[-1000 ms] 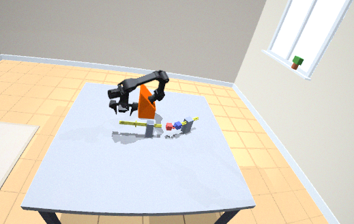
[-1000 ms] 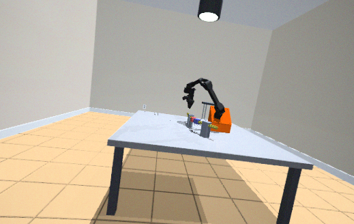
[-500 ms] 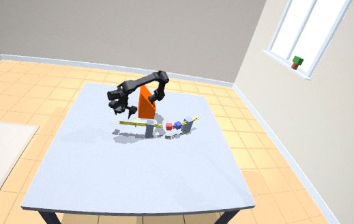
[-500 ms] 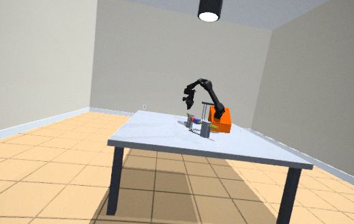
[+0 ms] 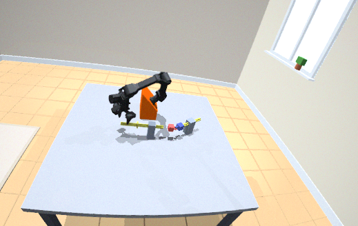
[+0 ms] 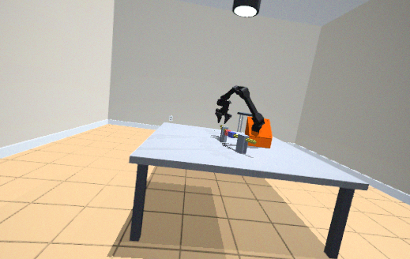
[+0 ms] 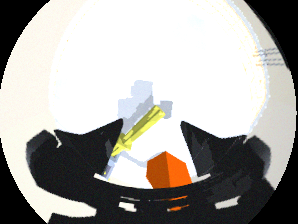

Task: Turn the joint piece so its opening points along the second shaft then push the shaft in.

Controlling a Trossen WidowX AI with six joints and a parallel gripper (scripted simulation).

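The second shaft (image 5: 143, 125) (image 7: 145, 123), yellow with a small cross-piece, lies through its grey block (image 5: 151, 131) (image 6: 223, 137). A short gap separates its inner end from the red joint piece (image 5: 171, 127) (image 6: 227, 133), whose opening faces roughly toward it; exact alignment is too small to tell. The red piece is hinged to a blue part (image 5: 179, 127) (image 6: 231, 134) on the first yellow shaft (image 5: 199, 120) (image 6: 251, 140), held by the other grey block (image 5: 189, 127) (image 6: 242, 145). My gripper (image 5: 123, 119) (image 6: 223, 121) (image 7: 152, 121) is open and empty, above the second shaft's outer part. The joint is outside the wrist view.
An orange block (image 5: 147, 107) (image 6: 265, 141) (image 7: 166, 171) stands behind the shafts, beside the arm's base. The pale table (image 5: 133, 179) (image 6: 180, 150) carries both grey blocks. The arm arches above the orange block toward the second shaft's outer end.
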